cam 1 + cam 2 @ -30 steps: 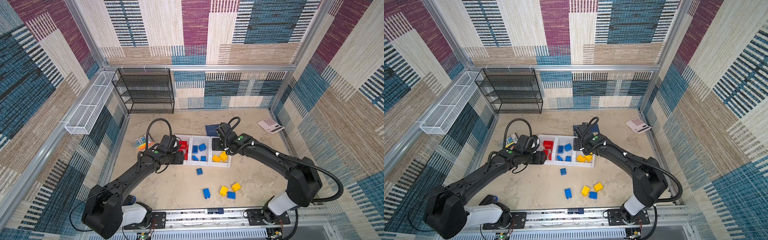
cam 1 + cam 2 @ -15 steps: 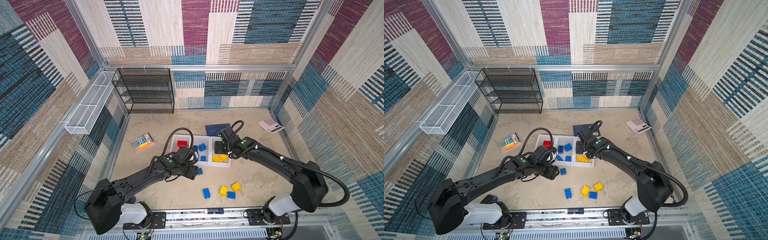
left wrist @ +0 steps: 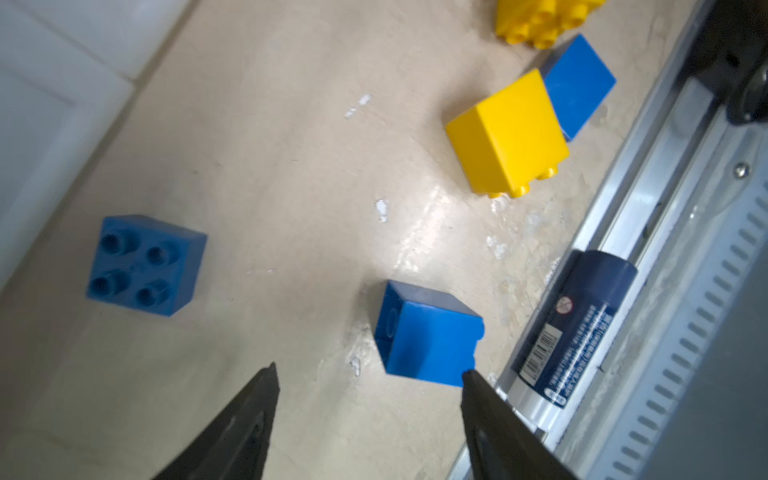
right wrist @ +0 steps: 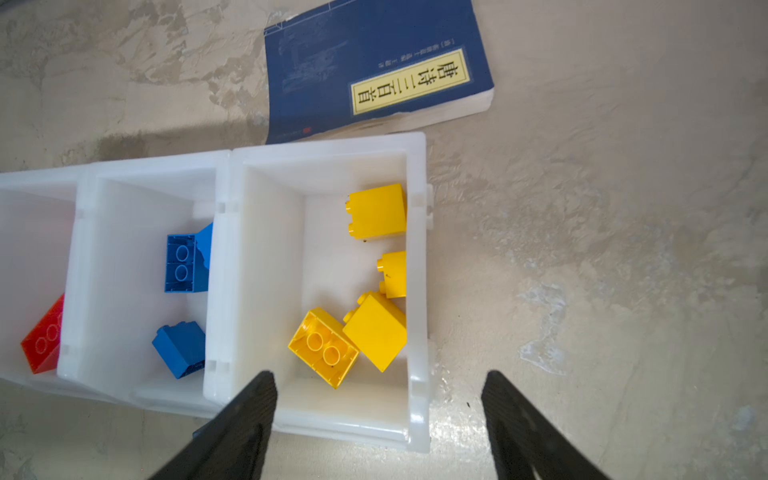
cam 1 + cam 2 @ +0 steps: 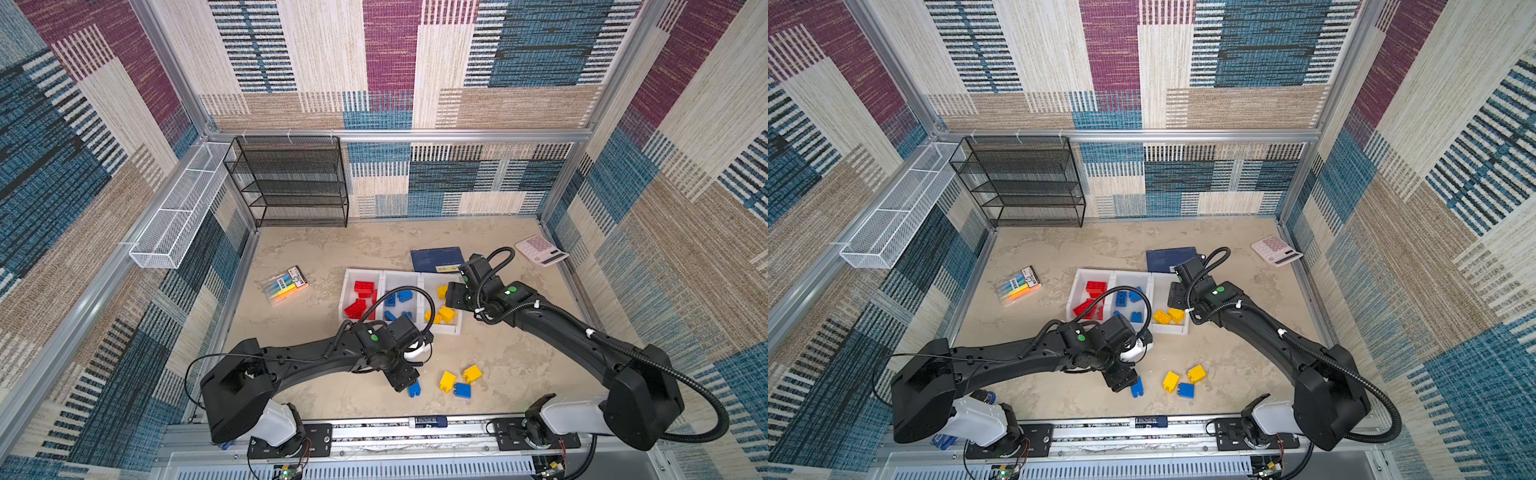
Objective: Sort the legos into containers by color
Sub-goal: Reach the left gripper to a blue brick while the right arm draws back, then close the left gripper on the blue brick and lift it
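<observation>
Mottled beige table [image 5: 332, 249], walled in by patterned fabric, carries three white containers [image 5: 382, 276] in a row. Red bricks [image 5: 356, 308] fill one end bin, blue the middle, and yellow bricks [image 4: 376, 328] the other end. Sorting looks well along, with five legos loose near the front rail.

The left claw [image 3: 369, 370] hovers low, jaws apart and empty, one tip just beside a blue brick [image 3: 428, 336] lying on its side. Picking that brick seems to be the step in hand. The claw needs to shift until the brick sits between the jaws, then close.

A dark labelled tube [image 3: 577, 320] on the rail lies near the brick and could crowd the outer jaw. A second blue brick [image 3: 143, 264] sits studs-up nearer the bins.

The right claw [image 4: 379, 374] hangs by the yellow bin's front lip, jaws apart, holding nothing. The book [image 4: 374, 66], calculator [image 5: 540, 250] and marker pack [image 5: 286, 284] lie well clear.
</observation>
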Controlling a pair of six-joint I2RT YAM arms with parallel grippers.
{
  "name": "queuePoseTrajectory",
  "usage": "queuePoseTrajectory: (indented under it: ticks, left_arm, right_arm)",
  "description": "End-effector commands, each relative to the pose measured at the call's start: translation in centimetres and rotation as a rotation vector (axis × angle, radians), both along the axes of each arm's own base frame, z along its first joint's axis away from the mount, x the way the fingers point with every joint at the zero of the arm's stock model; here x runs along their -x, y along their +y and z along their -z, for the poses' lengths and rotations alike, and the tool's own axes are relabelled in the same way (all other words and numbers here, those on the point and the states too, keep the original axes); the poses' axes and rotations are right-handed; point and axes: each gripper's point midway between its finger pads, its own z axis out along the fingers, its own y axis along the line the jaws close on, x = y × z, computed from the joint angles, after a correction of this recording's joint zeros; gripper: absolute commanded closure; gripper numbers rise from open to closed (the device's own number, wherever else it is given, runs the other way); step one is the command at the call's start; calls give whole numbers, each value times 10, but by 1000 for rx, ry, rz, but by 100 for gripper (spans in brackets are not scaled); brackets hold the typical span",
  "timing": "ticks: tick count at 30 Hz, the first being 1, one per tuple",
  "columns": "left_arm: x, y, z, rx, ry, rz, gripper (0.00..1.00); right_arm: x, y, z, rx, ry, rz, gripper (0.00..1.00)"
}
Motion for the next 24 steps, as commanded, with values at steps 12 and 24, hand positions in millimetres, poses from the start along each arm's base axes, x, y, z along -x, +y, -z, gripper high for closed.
queuePoseTrajectory:
  ticks: [12,24]
  left_arm:
    - [21,-17,24,-109,-49,251,32]
    - [20,-17,31,-148,-45,232,49]
  right_arm:
    - [9,-26,-11,-49,-37,88,19]
    - [13,-31,-12,-57,-44,106,19]
